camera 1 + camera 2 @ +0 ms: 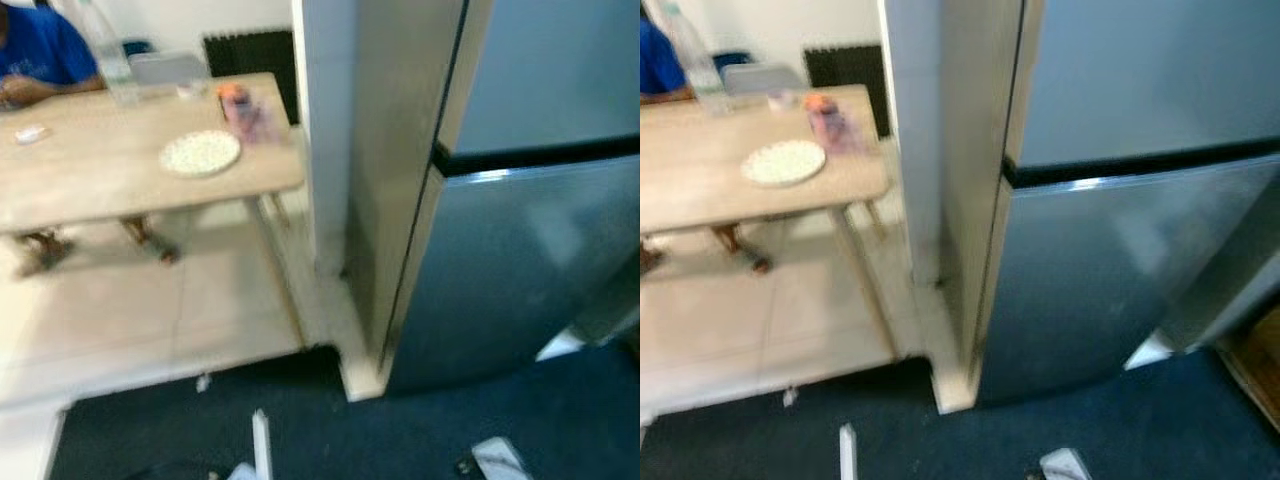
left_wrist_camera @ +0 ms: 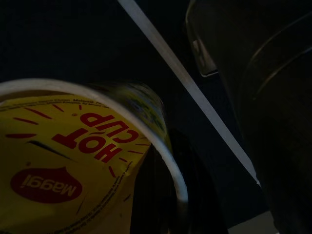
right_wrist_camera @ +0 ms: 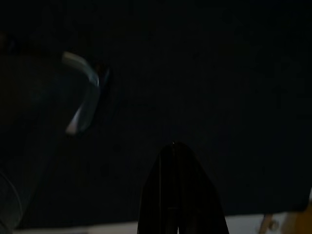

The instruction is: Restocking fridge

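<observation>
A tall silver fridge (image 1: 520, 250) stands to the right, both of its doors closed, a black seam (image 1: 540, 158) between the upper and lower door. In the left wrist view my left gripper (image 2: 161, 195) is shut on a yellow Maggi Hot Cup noodle cup (image 2: 73, 161); one black finger (image 2: 192, 195) lies against the cup's white rim, above dark blue floor. In the dark right wrist view my right gripper (image 3: 179, 195) hangs low with its two black fingers pressed together and nothing between them.
At the left, a wooden table (image 1: 100, 170) carries a white plate (image 1: 200, 153), a clear bottle (image 1: 108, 55) and an orange-capped jar (image 1: 240, 108). A person in a blue top (image 1: 35, 50) sits behind it. A white pillar (image 1: 325, 130) adjoins the fridge. Dark blue carpet (image 1: 400, 430) meets pale tiles.
</observation>
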Tool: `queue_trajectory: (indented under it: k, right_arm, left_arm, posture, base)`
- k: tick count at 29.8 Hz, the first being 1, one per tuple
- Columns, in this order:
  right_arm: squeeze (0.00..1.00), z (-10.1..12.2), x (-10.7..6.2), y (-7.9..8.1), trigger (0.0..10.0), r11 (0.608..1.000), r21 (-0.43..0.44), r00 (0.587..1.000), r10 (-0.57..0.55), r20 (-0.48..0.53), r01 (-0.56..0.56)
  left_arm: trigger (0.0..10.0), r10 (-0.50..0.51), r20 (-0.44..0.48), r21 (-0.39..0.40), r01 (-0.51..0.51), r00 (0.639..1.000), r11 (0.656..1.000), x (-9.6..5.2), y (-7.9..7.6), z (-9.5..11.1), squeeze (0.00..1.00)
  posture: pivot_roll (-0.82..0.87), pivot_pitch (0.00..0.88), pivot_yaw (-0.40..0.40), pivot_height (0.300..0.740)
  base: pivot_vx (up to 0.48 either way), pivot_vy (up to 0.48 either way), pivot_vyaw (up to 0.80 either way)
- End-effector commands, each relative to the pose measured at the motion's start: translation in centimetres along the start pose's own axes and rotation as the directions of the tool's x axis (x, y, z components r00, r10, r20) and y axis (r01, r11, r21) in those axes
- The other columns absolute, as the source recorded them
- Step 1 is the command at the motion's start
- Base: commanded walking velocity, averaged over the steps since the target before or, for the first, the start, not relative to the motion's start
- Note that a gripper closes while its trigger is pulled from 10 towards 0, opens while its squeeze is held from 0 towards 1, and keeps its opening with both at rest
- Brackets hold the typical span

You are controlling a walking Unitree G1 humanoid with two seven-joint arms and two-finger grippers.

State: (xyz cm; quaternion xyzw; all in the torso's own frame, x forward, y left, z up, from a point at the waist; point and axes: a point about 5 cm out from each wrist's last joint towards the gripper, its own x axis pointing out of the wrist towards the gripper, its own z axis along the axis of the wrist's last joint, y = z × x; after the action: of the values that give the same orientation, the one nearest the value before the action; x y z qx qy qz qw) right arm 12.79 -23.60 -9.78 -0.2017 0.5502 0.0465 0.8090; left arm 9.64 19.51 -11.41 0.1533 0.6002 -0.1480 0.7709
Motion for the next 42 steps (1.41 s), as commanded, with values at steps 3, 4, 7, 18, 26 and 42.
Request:
queue_trajectory:
  k: [3, 4, 7, 18, 26, 42]
  right_arm:
    - [0.0, -0.8, -0.1, -0.2, 10.0, 1.0, 0.015, 1.0, -0.001, -0.022, 0.002]
    - [0.0, -0.8, -0.1, -0.2, 10.0, 1.0, 0.015, 1.0, -0.001, -0.022, 0.002]
    - [0.0, -0.6, -0.1, -0.4, 10.0, 1.0, 0.022, 1.0, -0.008, -0.008, 0.009]
    - [0.0, 5.0, -0.1, -2.9, 10.0, 0.994, 0.109, 0.979, -0.048, 0.2, 0.027]
    - [0.0, 12.7, -1.4, -5.2, 10.0, 0.999, -0.013, 0.896, -0.032, 0.442, 0.042]
    - [0.0, 24.0, -7.1, -4.8, 10.0, 0.931, -0.282, 0.535, 0.365, 0.762, -0.233]
  left_arm:
    - [10.0, -0.002, 0.073, 0.006, 0.001, 0.997, 1.0, 0.0, 0.2, 1.9, 0.0]
    - [10.0, -0.002, 0.073, 0.006, 0.001, 0.997, 1.0, 0.0, 0.2, 1.9, 0.0]
    - [10.0, 0.002, 0.074, 0.002, -0.002, 0.997, 1.0, 0.1, 0.2, 2.0, 0.0]
    - [10.0, 0.009, 0.076, -0.013, -0.008, 0.997, 1.0, 0.1, 0.1, 1.9, 0.0]
    - [10.0, -0.005, 0.071, 0.015, 0.004, 0.997, 1.0, 0.1, 0.0, 1.9, 0.0]
    - [10.0, 0.002, 0.074, -0.012, -0.001, 0.997, 1.0, 0.1, -0.3, 1.8, 0.0]
  posture:
    - [-0.02, 0.0, 0.019, 0.74]
    - [-0.02, 0.0, 0.019, 0.74]
    - [-0.02, 0.0, 0.019, 0.74]
    - [-0.02, 0.0, 0.02, 0.74]
    - [-0.02, 0.0, 0.018, 0.74]
    - [-0.02, 0.0, 0.006, 0.74]
  base:
    - [0.0, -0.329, 0.0]
    - [0.0, -0.394, 0.0]
    - [0.0, -0.454, 0.0]
    - [0.0, -0.116, 0.0]
    - [0.0, -0.16, 0.0]
    - [0.0, -0.147, 0.0]
